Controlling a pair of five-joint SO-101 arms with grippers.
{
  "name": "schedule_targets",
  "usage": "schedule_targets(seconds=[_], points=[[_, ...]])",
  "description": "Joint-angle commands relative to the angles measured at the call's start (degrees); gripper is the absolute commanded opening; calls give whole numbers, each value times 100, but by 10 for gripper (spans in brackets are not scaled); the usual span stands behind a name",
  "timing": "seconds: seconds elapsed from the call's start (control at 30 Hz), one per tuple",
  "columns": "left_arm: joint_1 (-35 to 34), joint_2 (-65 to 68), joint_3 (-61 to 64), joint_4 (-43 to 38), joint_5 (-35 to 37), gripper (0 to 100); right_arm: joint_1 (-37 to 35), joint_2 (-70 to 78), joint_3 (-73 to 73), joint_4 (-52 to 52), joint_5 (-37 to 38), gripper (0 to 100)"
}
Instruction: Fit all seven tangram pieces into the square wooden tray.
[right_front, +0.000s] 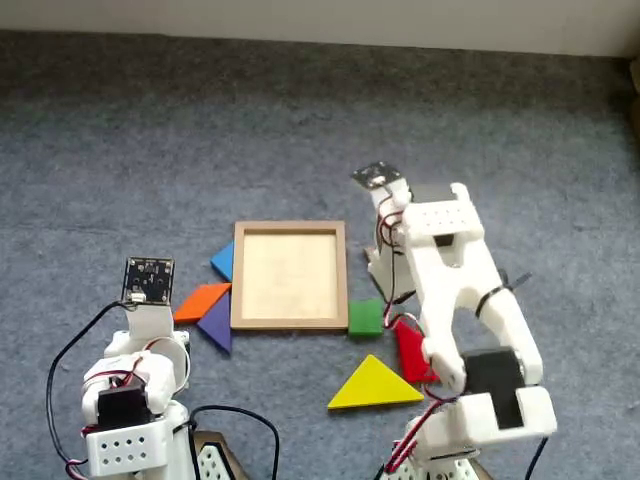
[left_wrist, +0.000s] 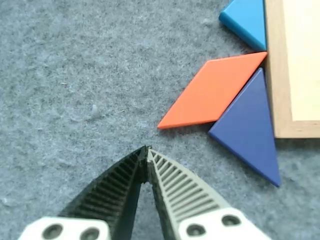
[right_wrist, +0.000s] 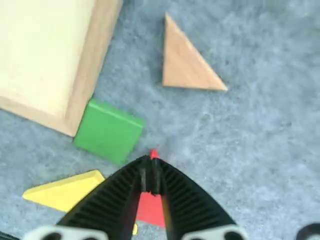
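The square wooden tray (right_front: 290, 322) lies empty mid-table. Against its left side rest a light blue triangle (right_front: 222, 260), an orange parallelogram (left_wrist: 212, 91) and a dark blue triangle (left_wrist: 250, 127). My left gripper (left_wrist: 146, 155) is shut and empty, over bare carpet short of the orange piece. By the tray's right corner sit a green square (right_wrist: 109, 131), a yellow triangle (right_wrist: 64, 190), a red triangle (right_wrist: 150, 207) and a wood-coloured triangle (right_wrist: 184, 62). My right gripper (right_wrist: 150, 167) is shut just above the red triangle, its tips at that piece's point.
Grey carpet covers the table. The right arm (right_front: 460, 290) stretches over the area right of the tray and hides part of the red and wood-coloured pieces from above. The left arm base (right_front: 135, 400) stands at the lower left with black cables around it.
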Motion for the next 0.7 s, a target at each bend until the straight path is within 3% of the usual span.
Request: schedule_targets(seconds=[0.0, 0.23, 0.5, 0.67], points=[[-48, -268, 119, 26, -53, 8, -31, -1209, 646, 57, 281, 62], [-48, -268, 119, 26, -53, 8, -22, -2202, 2132, 40, 835, 266], [-48, -268, 119, 26, -53, 8, -22, -1666, 2642, 13, 1785, 274], [-48, -268, 119, 26, -53, 8, -13, -699, 2633, -637, 1829, 274]])
